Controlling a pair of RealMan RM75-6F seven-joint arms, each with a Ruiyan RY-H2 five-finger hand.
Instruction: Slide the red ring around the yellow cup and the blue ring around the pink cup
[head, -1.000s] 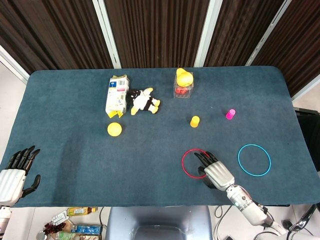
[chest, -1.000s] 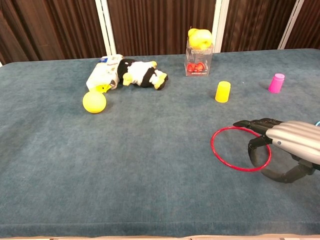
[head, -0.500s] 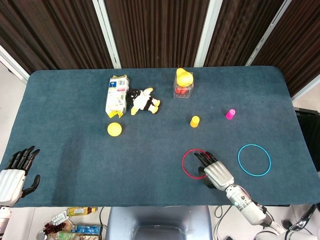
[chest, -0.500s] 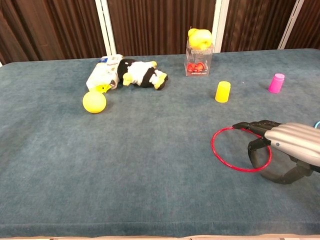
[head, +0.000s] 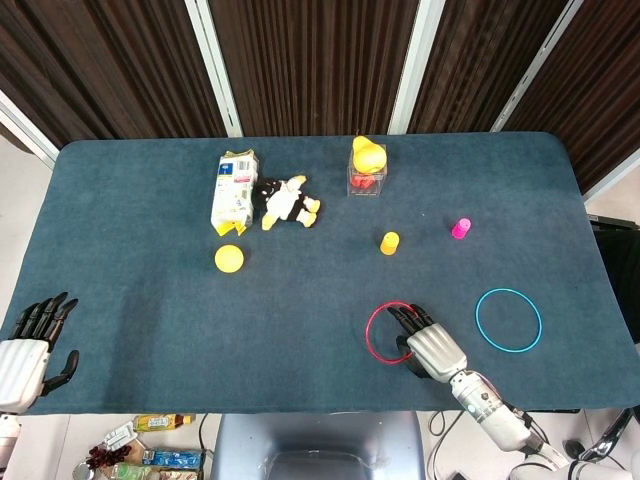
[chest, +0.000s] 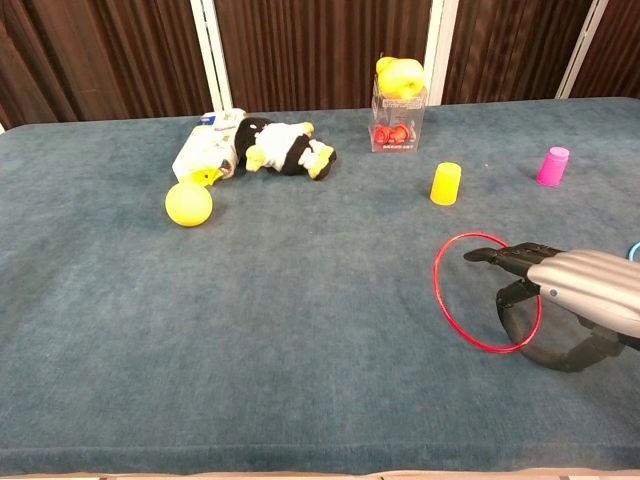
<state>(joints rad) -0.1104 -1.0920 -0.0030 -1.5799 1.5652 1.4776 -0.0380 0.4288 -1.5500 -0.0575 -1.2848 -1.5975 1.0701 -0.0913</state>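
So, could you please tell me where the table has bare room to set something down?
Bare cloth runs from the yellow ball down to the left hand, and between ball and red ring. It is crowded around the carton, penguin toy and clear box.

The right hand (chest: 570, 290) covers the near-right arc of the red ring (chest: 450, 300), so can't tell if it's actually gripping it. In the chest view the blue ring (chest: 634, 249) is mostly cut off at the right edge.

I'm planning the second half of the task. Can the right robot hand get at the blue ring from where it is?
Probably yes. The blue ring lies flat just to the right of the right robot hand, with bare table between them. That hand is holding the red ring, though.
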